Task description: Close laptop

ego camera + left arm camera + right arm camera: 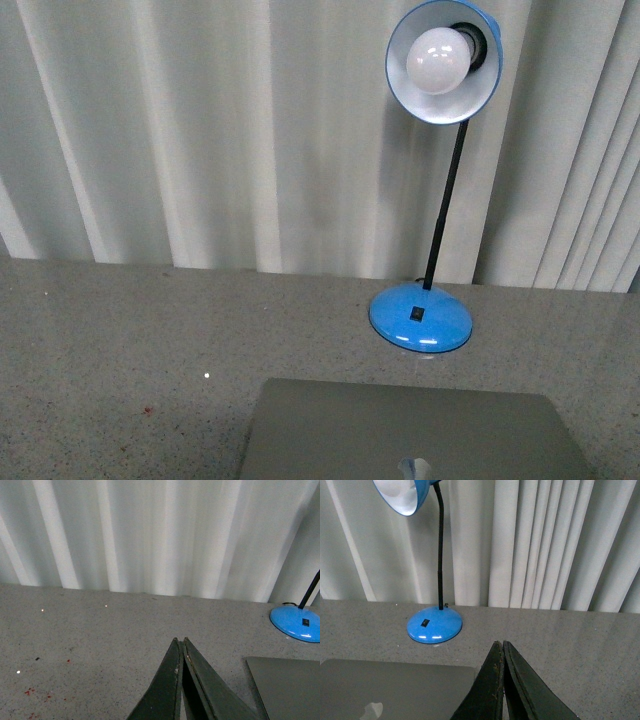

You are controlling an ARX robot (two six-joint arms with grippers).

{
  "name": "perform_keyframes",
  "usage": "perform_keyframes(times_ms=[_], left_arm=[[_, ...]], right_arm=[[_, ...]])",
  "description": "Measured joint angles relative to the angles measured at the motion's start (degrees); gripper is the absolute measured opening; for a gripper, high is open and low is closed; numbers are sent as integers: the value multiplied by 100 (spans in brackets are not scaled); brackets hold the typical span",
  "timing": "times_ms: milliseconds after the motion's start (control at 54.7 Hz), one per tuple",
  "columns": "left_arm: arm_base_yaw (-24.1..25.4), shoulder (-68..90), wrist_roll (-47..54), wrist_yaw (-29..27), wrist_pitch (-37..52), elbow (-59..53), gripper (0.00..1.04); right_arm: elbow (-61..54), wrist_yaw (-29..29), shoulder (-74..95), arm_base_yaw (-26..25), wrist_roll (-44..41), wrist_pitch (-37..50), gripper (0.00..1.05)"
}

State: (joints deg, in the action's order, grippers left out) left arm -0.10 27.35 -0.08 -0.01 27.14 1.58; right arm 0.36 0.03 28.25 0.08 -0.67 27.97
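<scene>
Jaws closed on both left gripper [182,642] and right gripper [501,645], empty.
Lamp [421,316] stands just behind laptop [410,430]; lid down.

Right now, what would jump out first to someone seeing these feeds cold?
The blue desk lamp stands out most, its base on the grey table before the white curtain, its bulb facing the camera. In front of it lies the laptop, plain grey lid down. Each wrist view shows a shut gripper, left gripper and right gripper, holding nothing.
</scene>
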Motion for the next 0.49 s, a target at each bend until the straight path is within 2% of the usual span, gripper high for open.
perform_keyframes(times_ms=[494], left_arm=[[0, -1412, 0, 0, -1364, -2, 4]], right_arm=[[-2, -7, -1436, 0, 2, -1390, 3]])
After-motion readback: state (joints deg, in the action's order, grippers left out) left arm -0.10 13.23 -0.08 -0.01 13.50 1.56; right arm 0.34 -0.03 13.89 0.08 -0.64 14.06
